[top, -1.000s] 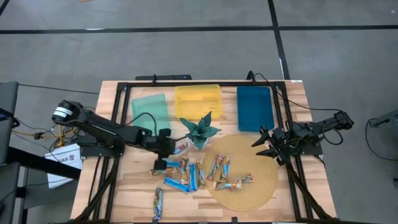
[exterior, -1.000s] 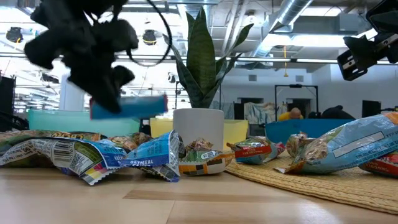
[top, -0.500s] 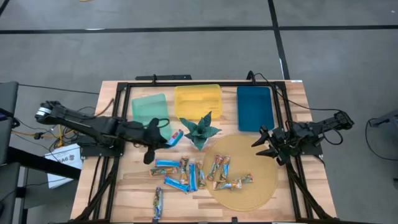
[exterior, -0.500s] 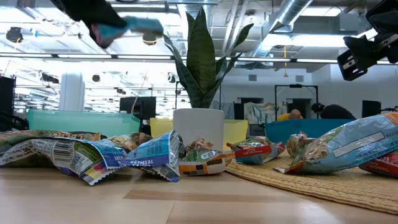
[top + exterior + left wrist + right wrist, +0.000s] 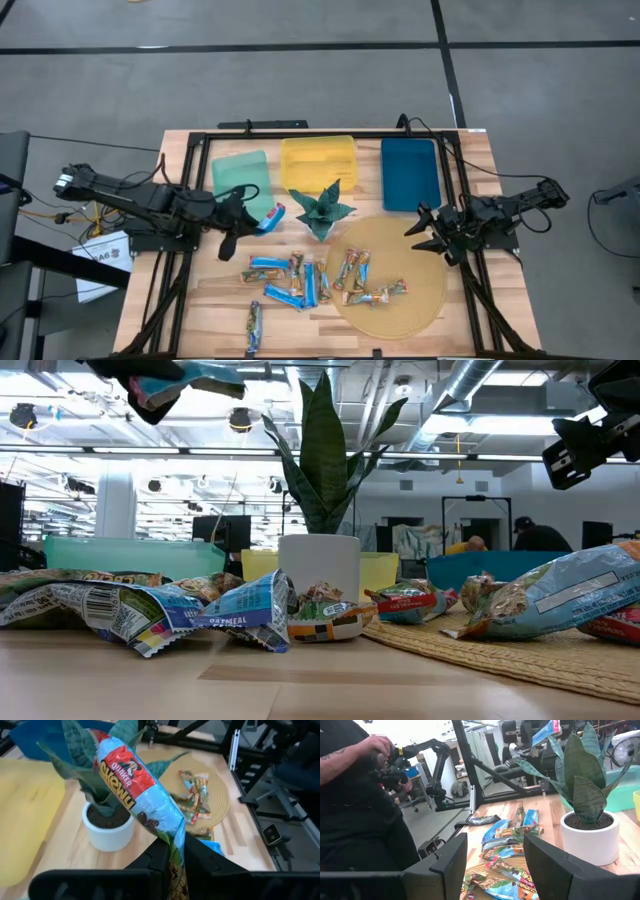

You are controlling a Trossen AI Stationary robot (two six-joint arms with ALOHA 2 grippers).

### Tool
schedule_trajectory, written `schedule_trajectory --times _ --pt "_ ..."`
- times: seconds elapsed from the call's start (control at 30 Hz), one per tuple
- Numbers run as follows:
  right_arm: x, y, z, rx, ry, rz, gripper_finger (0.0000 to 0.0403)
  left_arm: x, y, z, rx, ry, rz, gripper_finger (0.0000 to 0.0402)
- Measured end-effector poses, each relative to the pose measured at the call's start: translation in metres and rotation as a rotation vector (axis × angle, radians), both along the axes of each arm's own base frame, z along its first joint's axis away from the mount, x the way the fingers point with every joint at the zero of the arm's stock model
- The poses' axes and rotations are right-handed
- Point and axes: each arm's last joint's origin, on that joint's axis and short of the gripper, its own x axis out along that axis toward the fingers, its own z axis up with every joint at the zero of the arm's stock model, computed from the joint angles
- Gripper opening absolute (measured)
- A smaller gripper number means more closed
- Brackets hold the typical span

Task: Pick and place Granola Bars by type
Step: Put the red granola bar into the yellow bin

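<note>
aloft, blue granola bar (image 5: 134,784) pinched in left gripper (image 5: 172,851) jaws

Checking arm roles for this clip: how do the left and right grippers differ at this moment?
The left gripper is shut on a blue-and-red wrapped granola bar, lifted beside the pale green tray; the right gripper is open and holds nothing. The left gripper is over the table's left half near the potted plant; the right waits at the round woven mat's right edge. Both are dark two-finger grippers.
</note>
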Motion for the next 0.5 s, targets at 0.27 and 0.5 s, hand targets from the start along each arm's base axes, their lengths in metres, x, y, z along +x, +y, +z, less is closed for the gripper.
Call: schedule_trajectory --times 0.27,0.5 --pt "0.0 0.0 0.0 0.0 0.0 0.0 0.0189 -0.005 0.021 -0.013 0.014 0.145 0.239 0.0029" --pt "0.0 0.0 0.0 0.0 0.0 0.0 0.0189 -0.011 0.048 -0.021 -0.053 0.237 0.49 0.0026"
